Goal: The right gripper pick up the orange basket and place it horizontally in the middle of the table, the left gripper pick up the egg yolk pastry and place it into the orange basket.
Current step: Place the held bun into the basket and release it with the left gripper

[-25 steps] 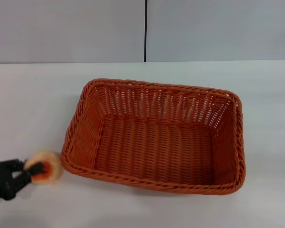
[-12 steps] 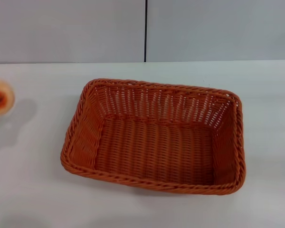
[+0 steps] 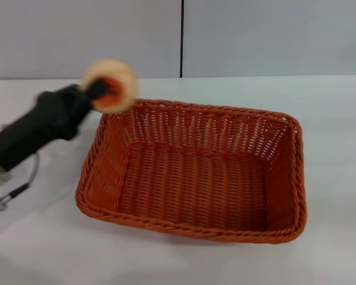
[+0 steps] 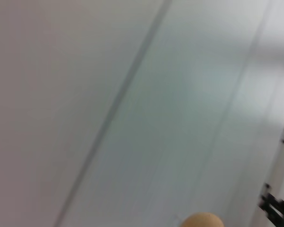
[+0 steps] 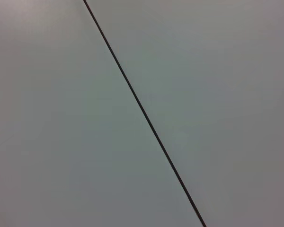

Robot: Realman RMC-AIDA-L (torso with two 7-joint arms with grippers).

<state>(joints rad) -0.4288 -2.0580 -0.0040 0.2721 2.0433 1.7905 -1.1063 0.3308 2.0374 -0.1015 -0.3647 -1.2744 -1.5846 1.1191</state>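
text: none can be read | labels, brands, numbers, signs: none are seen on any surface in the head view or in either wrist view

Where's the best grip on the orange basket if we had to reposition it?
Take the orange basket by its braided rim, coming from above with one finger inside and one outside. The near long edge lies bare and reachable; the far left corner is crowded, as the left gripper hangs there holding the egg yolk pastry.
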